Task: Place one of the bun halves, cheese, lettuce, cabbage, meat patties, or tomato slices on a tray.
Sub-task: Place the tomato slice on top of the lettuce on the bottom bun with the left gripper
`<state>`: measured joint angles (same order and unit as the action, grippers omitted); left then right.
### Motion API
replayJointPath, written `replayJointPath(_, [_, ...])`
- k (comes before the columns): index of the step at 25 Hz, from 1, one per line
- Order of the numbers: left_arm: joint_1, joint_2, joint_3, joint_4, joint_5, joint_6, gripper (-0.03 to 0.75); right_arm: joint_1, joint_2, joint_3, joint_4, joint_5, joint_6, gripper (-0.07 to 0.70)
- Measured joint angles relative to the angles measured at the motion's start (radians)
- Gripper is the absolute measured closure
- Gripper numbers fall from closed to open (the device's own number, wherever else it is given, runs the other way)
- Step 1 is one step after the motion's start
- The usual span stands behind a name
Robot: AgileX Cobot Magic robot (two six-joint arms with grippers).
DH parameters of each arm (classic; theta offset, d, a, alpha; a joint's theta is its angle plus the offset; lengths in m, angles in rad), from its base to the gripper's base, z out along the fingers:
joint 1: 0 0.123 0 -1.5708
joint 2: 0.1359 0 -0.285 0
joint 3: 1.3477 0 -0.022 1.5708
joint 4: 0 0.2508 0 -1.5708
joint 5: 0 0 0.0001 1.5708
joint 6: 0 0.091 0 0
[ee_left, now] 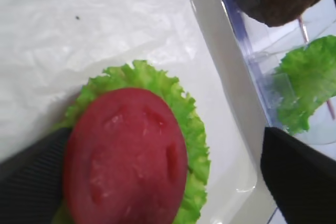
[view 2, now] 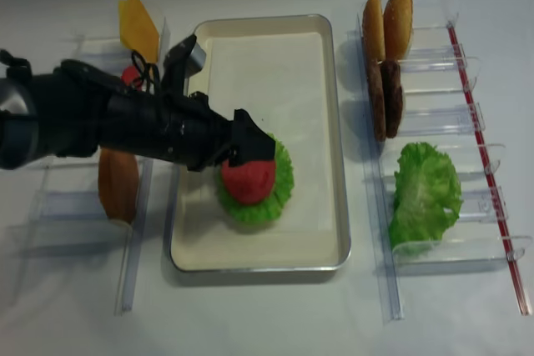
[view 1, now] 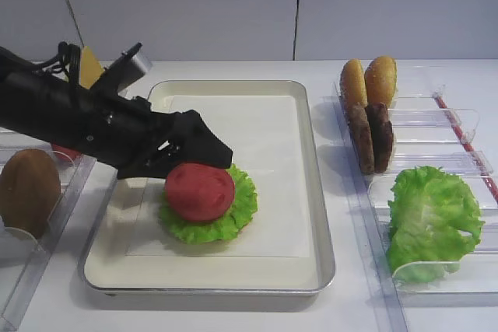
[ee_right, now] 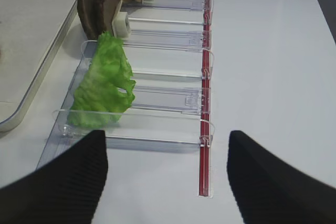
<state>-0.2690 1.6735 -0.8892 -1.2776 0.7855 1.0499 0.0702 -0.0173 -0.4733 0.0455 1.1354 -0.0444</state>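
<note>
One tomato slice [view 1: 199, 191] lies flat on a round ruffled green leaf [view 1: 236, 219] on the paper liner of the tray [view 1: 257, 118]. My left gripper [view 1: 207, 153] hovers just over the slice's far-left side. In the left wrist view the left gripper [ee_left: 163, 145] is open wide. The tomato slice [ee_left: 126, 156] lies between the fingers, close to the left finger and well apart from the right one. My right gripper [ee_right: 167, 145] is open over bare table, with nothing between its fingers, just short of the rack holding the lettuce [ee_right: 102, 85].
Clear racks flank the tray. The right rack [view 1: 436, 126] holds two bun halves [view 1: 371, 79], two meat patties [view 1: 371, 136] and lettuce [view 1: 432, 219]. The left rack holds a brown bun [view 1: 28, 190], cheese [view 2: 138, 24] and a partly hidden red slice [view 2: 129, 75].
</note>
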Motion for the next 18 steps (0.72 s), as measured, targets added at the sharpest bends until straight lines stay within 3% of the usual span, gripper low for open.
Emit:
replayJointPath(8, [-0.009, -0.06, -0.024, 0.044, -0.019, -0.029, 0.045, 0.0, 0.0, 0.0, 0.0, 0.0, 0.0, 0.139])
replayJointPath(13, [-0.011, -0.091, -0.072, 0.191, -0.112, -0.027, 0.045, 0.0, 0.0, 0.0, 0.0, 0.0, 0.0, 0.139])
replayJointPath(15, [-0.018, -0.128, -0.101, 0.349, -0.152, -0.058, 0.058, 0.0, 0.0, 0.0, 0.0, 0.0, 0.0, 0.139])
replayJointPath(18, [-0.031, -0.185, -0.151, 0.75, -0.165, -0.303, 0.106, 0.0, 0.0, 0.0, 0.0, 0.0, 0.0, 0.139])
